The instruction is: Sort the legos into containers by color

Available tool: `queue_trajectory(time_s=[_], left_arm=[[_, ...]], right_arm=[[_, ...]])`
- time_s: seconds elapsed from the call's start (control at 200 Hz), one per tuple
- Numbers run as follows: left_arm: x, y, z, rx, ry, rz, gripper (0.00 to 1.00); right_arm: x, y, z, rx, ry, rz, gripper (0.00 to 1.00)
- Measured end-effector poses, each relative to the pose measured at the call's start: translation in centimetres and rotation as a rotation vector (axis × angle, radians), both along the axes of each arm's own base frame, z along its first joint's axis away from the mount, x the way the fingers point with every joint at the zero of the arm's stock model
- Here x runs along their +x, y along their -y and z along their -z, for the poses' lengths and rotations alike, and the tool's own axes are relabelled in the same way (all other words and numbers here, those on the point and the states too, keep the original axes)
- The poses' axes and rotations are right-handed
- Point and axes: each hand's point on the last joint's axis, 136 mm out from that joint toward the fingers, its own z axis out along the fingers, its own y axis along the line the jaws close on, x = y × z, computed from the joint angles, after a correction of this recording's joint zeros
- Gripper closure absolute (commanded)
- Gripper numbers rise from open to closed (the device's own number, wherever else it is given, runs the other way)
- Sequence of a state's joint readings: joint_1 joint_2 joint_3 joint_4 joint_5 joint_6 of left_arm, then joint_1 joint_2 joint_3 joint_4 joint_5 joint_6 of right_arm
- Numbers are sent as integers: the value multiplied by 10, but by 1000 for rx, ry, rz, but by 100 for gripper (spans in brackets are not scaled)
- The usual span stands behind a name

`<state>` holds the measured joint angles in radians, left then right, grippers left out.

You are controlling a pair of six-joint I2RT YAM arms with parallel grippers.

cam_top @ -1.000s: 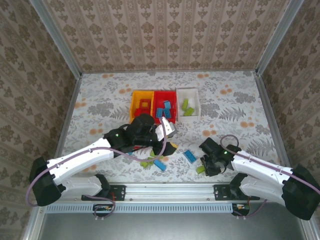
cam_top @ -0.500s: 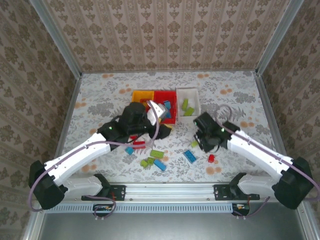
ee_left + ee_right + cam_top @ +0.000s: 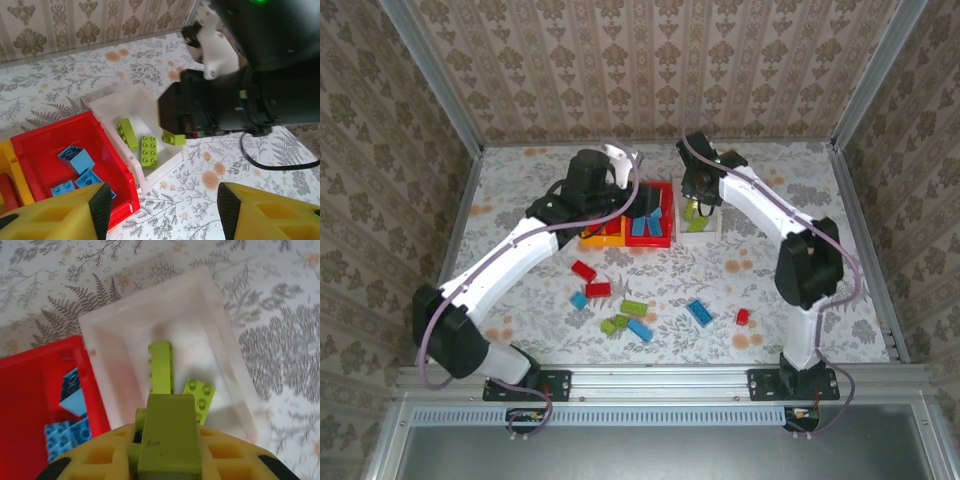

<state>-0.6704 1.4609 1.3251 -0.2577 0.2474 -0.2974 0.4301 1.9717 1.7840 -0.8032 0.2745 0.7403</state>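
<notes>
My right hand is clamped on a lime brick, hanging just above the white bin directly below it. My read: the brick is light, rigid hard plastic, not fragile, with smooth sides that are a bit slick, so pinch across the two flat side walls, not the studs. My left hand is spread wide with nothing in it, above the red bin, which touches the white bin. Counts: two lime pieces lie in the white bin under my right hand, three blue bricks are in the red bin, and the yellow bin is partly hidden. Loose on the counter, well apart from both hands: three red bricks, three loose blue bricks, and about three loose lime bricks.
</notes>
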Motion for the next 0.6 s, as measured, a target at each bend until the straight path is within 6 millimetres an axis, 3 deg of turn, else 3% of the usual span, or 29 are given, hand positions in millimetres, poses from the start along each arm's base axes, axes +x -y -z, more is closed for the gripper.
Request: queue_trajectory(time_s=[0.175, 0.39, 0.595], left_arm=[[19, 15, 8, 3, -28, -9, 39], [32, 31, 24, 10, -73, -14, 39], [31, 34, 30, 19, -87, -12, 39]], right_arm=[[30, 11, 25, -76, -43, -25, 84], [43, 22, 53, -122, -97, -27, 83], [52, 19, 76, -133, -134, -46, 78]])
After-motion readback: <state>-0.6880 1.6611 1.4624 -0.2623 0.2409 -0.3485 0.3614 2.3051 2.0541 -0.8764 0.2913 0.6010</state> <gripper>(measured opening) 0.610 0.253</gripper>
